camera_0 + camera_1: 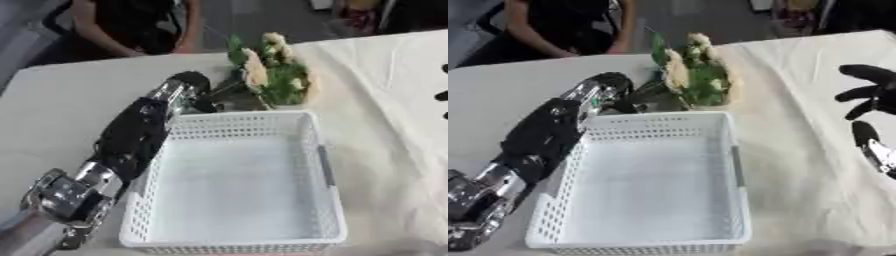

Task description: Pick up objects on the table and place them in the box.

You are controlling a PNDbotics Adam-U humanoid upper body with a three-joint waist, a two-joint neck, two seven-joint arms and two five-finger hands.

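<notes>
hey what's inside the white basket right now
Nothing that shows: the basket has a bare white floor. The flowers lie on the table beyond its far rim, where the left hand reaches. What that hand holds is hidden.

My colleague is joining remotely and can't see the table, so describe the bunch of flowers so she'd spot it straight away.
Find the white perforated basket in the middle of the table. Just beyond its far rim lies the bunch of flowers, cream blooms among green leaves, next to the left hand. It is the only green, leafy thing there.

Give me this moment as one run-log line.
left robot hand: at flower bunch, grip unclear | right robot hand: open, idle | basket: empty | placed: none
</notes>
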